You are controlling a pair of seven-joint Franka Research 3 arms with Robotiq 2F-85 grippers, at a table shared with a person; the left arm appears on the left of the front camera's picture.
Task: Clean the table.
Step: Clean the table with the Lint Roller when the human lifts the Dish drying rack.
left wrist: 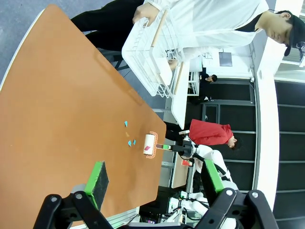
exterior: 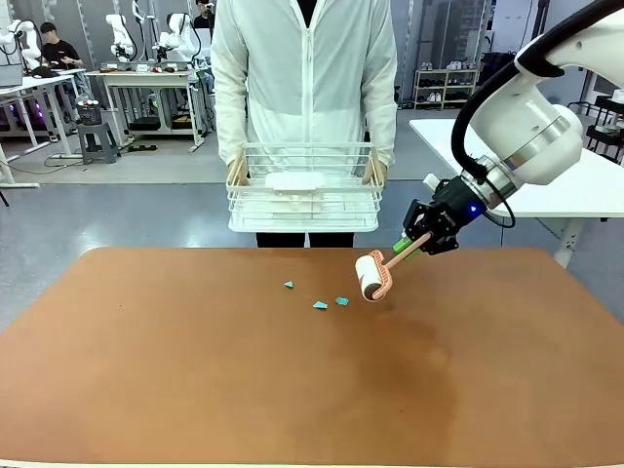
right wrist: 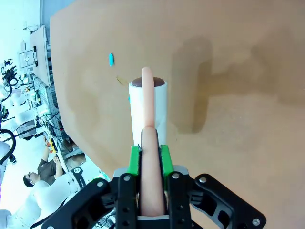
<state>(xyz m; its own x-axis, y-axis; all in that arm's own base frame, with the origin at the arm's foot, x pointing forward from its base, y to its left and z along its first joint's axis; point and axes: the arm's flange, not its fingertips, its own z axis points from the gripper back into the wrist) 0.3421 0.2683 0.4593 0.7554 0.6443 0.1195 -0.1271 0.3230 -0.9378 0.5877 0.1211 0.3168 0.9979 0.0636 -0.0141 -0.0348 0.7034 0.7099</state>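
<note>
**Lint roller poised beside scraps on the tabletop**

Nearest the robot, the left gripper [left wrist: 156, 180] hangs above the near part of the tabletop [exterior: 195, 390], its fingers spread wide with nothing between them. The reddish-brown surface is bare up to its middle. Beyond the middle, the right gripper [exterior: 408, 244] reaches in from the right, its fingers clenched on the pink handle of a lint roller [exterior: 371, 276]. The white roll points down and to the left, at or just above the surface; actual contact cannot be judged. Just to the roll's left lie three teal scraps [exterior: 319, 305], apart from one another. At the far edge a person [exterior: 304, 78] stands holding a white wire basket [exterior: 244, 195] in both hands, clear of the tabletop.

Likely hazards: the roll meets the surface tilted, so one end may bear alone and push the light scraps aside rather than lift them. Pressing down could twist the slim handle in the fingers. A fast sweep might flick scraps off the far edge.
</note>
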